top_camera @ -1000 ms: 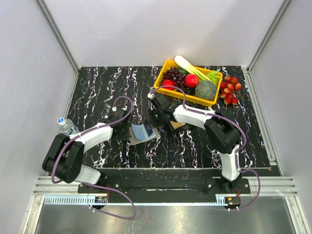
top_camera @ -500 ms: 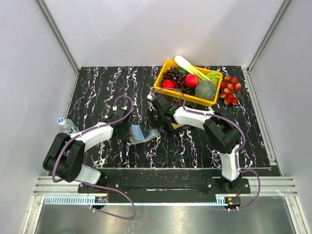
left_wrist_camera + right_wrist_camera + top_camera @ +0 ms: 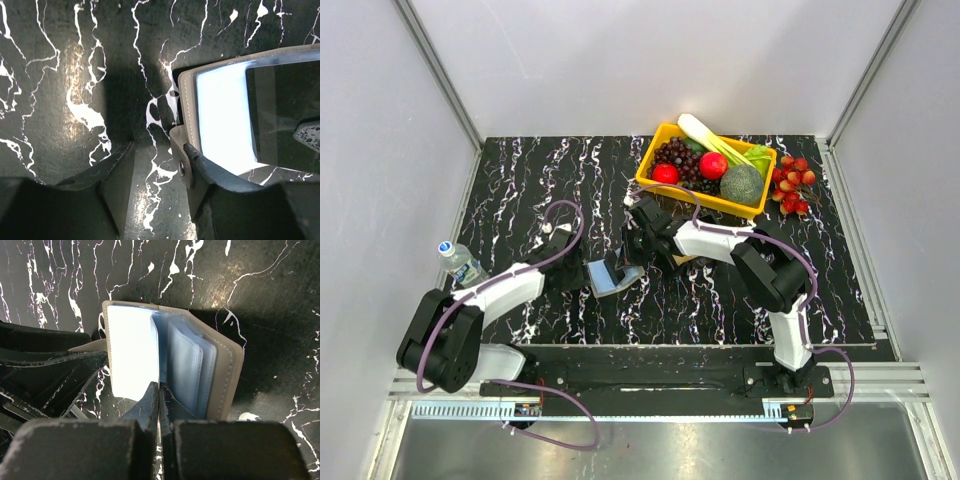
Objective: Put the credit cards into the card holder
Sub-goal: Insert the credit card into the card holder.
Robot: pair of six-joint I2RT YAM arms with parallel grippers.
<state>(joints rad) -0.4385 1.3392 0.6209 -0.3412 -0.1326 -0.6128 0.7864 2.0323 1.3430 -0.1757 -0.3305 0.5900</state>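
The card holder (image 3: 611, 276) is a grey-beige case lying open on the black marbled table, with clear plastic sleeves showing inside. It also shows in the left wrist view (image 3: 225, 115) and the right wrist view (image 3: 222, 365). My left gripper (image 3: 578, 272) (image 3: 159, 150) is open at the holder's left edge, with its right finger against the snap tab (image 3: 181, 165). My right gripper (image 3: 638, 248) (image 3: 158, 386) is shut, pinching a dark card at the sleeves. A sliver of tan card (image 3: 686, 258) shows under my right arm. The other cards are hidden.
A yellow basket (image 3: 650, 165) of fruit and vegetables stands at the back right, with a cluster of red fruit (image 3: 792, 185) beside it. A water bottle (image 3: 460, 262) lies at the table's left edge. Metal rails border the table.
My left gripper has opened at the holder's left edge. The holder has shifted and opened a little. My right gripper has stayed over the holder's sleeves.
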